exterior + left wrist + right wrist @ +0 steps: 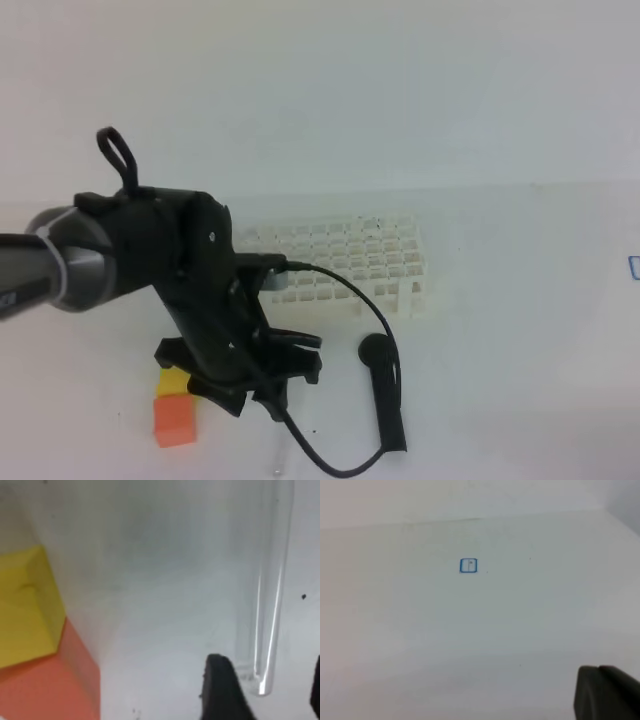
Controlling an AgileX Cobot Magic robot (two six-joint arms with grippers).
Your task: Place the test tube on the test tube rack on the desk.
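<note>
At the near edge of the plain white matte desk [500, 400], the left gripper [265, 690] hangs low over the long clear glass test tube [272, 590], which lies flat on the surface with its open mouth between the two dark fingertips [220, 690]; the fingers stand apart on either side and grip nothing yet. Just beside it sit a yellow block [172, 380] and an orange block [175, 418], touching each other. To take the tube well, the fingers should probably settle a little further along the glass, square to its length, and close gently so it neither rolls nor slips. A black round-headed tool [385, 390] lies a little further on. Beyond it stands the white plastic grid test tube rack [350, 262], its holes apparently empty. The right gripper [607, 692] shows only as a dark corner over bare desk, closed, near a small blue square mark [468, 565].
</note>
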